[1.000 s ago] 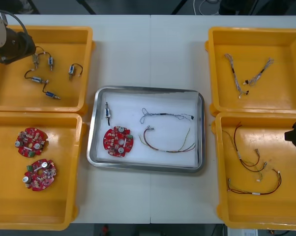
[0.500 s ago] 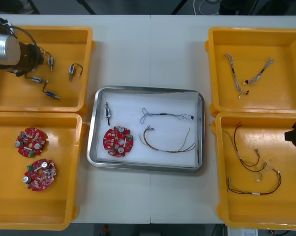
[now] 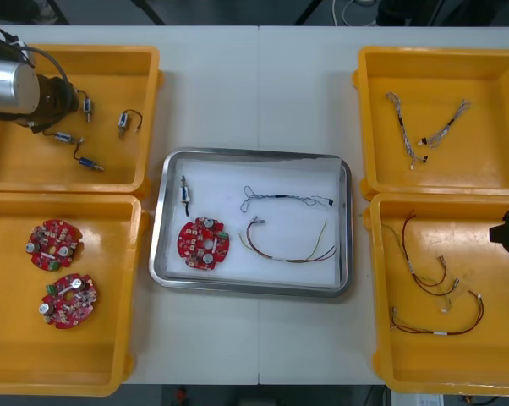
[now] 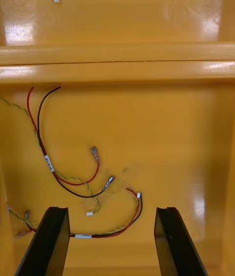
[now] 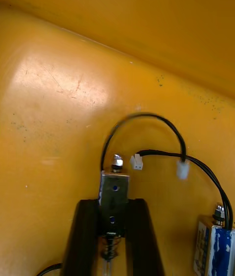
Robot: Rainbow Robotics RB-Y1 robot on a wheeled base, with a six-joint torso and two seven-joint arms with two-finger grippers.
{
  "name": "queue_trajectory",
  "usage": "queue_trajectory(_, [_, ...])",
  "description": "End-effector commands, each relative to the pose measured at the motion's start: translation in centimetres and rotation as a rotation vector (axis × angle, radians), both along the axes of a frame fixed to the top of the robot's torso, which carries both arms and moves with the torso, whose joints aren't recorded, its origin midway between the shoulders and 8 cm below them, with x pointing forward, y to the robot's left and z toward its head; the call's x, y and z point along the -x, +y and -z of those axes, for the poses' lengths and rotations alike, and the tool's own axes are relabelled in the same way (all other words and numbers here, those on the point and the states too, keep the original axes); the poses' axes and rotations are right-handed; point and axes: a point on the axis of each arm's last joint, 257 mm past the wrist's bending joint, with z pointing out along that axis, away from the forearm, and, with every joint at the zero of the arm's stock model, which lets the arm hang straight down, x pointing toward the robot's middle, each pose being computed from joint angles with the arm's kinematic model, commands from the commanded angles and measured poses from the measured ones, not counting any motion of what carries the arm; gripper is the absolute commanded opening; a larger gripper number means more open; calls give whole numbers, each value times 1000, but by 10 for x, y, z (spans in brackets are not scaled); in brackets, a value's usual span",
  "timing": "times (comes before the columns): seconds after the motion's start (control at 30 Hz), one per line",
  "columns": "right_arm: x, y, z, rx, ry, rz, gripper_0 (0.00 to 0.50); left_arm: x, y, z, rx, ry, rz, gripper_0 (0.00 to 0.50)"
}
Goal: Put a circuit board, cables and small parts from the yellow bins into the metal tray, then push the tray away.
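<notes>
Left gripper (image 5: 113, 206), far left yellow bin (image 3: 18, 161): fingers clamped on a small metal part (image 5: 114, 189), its lower end hidden between them; in the front view the arm's wrist covers the grasp. Metal tray (image 3: 253, 155), table centre: circuit board (image 3: 204, 244); second small part (image 3: 185, 192); black cable (image 3: 284, 200); red and yellow cable (image 3: 290, 247). Right gripper (image 4: 110, 215), over near right bin (image 4: 147, 124): fingers wide apart, empty, above loose cables (image 4: 49, 162); arm cut off at the front view's edge.

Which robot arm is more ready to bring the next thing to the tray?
Probably left. The left hand is shut on a small metal part in the far left yellow bin, ready to lift. The right hand hangs open over red and yellow cables, holding nothing.
</notes>
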Motion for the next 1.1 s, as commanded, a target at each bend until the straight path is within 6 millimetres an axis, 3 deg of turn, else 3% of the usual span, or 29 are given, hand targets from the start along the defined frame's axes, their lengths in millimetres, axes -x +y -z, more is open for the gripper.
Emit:
queue_trajectory(0.03, [6, -15, -9, 35, -15, 35, 500, 5, -11, 20, -23, 38, 38, 0])
queue_trajectory(0.27, [6, -14, -8, 33, -15, 34, 500, 5, -5, 8, -2, 33, 22, 0])
queue_trajectory(0.67, [6, -14, -9, 34, -15, 34, 500, 31, -5, -62, 26, 119, 29, 0])
queue_trajectory(0.93, [6, -14, -9, 33, -15, 35, 500, 57, -45, -91, 22, 189, 79, 0])
queue_trajectory(1.1, [6, -14, -9, 33, -15, 35, 500, 82, -95, -104, 38, 221, 139, 0])
